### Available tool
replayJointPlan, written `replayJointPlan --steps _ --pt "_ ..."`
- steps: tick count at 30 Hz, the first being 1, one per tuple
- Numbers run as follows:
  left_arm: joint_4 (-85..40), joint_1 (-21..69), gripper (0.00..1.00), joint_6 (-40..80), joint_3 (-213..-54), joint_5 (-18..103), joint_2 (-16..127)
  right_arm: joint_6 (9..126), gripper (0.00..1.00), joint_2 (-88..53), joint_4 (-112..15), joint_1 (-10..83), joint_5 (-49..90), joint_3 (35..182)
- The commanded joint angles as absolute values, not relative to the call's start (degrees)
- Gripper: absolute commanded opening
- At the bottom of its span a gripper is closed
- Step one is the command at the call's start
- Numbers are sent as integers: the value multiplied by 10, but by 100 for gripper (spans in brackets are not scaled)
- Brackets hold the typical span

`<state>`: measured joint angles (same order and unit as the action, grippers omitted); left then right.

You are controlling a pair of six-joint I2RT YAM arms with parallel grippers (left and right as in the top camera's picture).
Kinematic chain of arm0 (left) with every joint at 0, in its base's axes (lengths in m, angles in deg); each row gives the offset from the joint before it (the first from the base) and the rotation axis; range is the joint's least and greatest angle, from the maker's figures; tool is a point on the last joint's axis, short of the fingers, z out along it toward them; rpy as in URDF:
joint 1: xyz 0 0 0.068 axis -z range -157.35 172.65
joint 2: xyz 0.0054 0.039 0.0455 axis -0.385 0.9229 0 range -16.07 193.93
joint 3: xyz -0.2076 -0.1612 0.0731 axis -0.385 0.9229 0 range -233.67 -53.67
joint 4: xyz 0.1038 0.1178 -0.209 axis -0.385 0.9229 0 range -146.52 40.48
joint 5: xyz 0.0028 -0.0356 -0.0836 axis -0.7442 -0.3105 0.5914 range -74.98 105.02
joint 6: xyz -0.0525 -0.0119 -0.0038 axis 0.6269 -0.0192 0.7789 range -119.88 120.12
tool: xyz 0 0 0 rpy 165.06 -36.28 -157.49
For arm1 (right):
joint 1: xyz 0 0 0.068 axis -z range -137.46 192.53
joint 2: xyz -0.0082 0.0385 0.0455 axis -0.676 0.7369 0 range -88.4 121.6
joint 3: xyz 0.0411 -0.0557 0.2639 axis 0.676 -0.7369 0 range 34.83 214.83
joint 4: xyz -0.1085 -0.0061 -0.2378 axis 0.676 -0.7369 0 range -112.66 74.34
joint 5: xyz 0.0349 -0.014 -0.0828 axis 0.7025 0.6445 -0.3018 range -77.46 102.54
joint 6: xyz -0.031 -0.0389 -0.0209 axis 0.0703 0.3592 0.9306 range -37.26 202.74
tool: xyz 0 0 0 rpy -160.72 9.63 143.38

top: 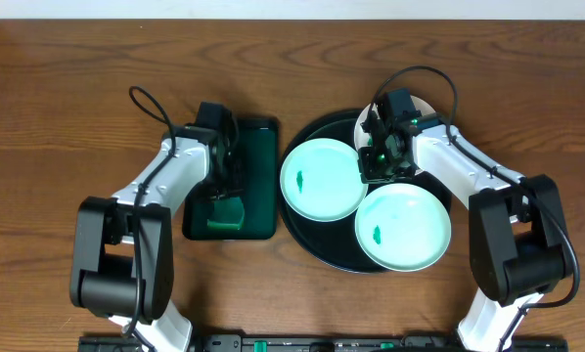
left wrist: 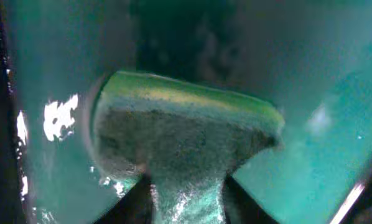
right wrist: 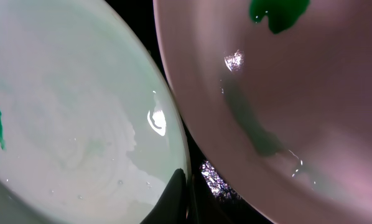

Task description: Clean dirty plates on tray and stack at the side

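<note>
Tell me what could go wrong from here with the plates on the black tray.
1. The right gripper is shut and low where plate rims nearly meet; moving sideways could shove the left plate or front plate on the tray.
2. Both show green smudges; stacking now would likely trap dirt.

Even overhead light, blurry wrist views, glare on plates

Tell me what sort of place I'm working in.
Likely a tabletop dish-cleaning practice station rather than a kitchen: wooden table, round black tray of green-smudged plates, a sponge in a green rectangular tray.
</note>
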<state>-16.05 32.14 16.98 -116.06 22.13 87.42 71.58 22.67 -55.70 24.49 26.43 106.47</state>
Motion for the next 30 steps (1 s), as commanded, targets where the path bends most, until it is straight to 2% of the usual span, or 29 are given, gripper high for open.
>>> replayJointPlan --steps 1,4,12,16,20,30 --pt "-170 322 19 183 -1135 216 884 710 2 233 -557 241 261 1062" --pt "-167 322 8 182 -1140 220 880 710 2 233 -557 241 261 1061" --pt "-133 322 7 182 -1179 220 821 710 4 233 -557 241 261 1061" --pt "-147 322 7 175 -1179 213 731 710 19 233 -558 241 261 1061" --pt "-158 323 7 163 -1179 213 671 710 27 233 -560 241 261 1061" --pt "-162 324 7 163 -1169 214 660 710 19 233 -564 241 261 1061"
